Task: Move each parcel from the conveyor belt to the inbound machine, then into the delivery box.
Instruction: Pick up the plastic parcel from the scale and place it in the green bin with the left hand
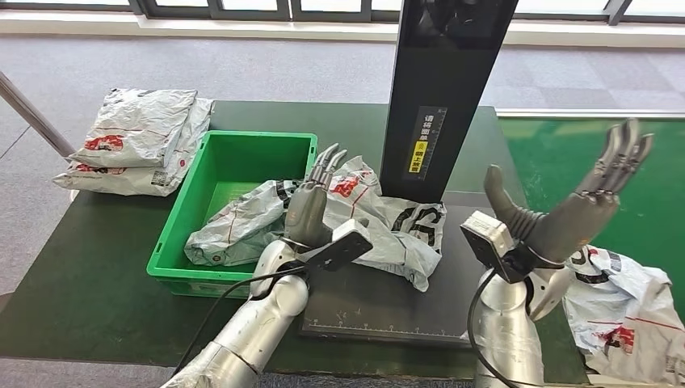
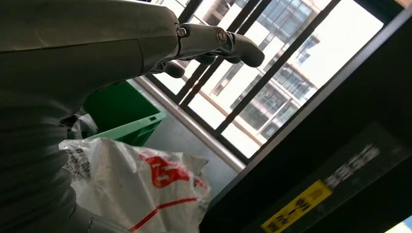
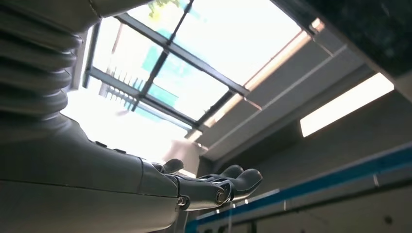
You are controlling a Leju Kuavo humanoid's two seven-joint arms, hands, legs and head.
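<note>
Partly, left hand (image 1: 311,212) hides parcel (image 1: 380,222).

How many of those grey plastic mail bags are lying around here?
4 at least: two stacked left of the green bin, one lying inside it, one on the conveyor. Others may be hidden.

Dark green flat tabletop (image 1: 97,267) over grey carpet-tiled floor (image 1: 266,69). Slanted silver metal pole (image 1: 32,117) at the table's far left edge. White-framed window wall (image 1: 242,10) runs along the back; black window bars (image 2: 233,104) against bright buildings.
</note>
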